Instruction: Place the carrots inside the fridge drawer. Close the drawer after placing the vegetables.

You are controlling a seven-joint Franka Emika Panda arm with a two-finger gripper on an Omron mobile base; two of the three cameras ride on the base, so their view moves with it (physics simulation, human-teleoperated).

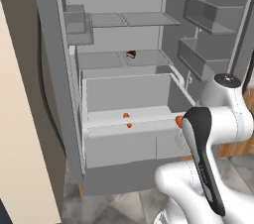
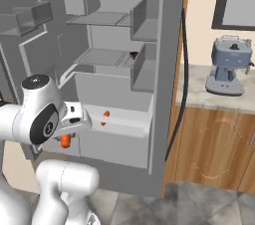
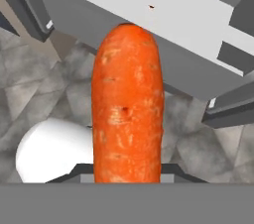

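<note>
Bright orange tapered carrot point(image 3: 127, 104) fills hand view, clamped between fingers of white arm's gripper point(image 2: 67, 137), near front right corner of wide pale grey fridge drawer point(image 1: 130, 146). Drawer pulled out. Second small orange carrot point(image 1: 127, 119) lies at drawer's white front rim.

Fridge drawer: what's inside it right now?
One carrot lies inside the fridge drawer, near its front. The drawer's front wall hides the floor below it. The second carrot is gripped in the end effector, outside the drawer.
</note>
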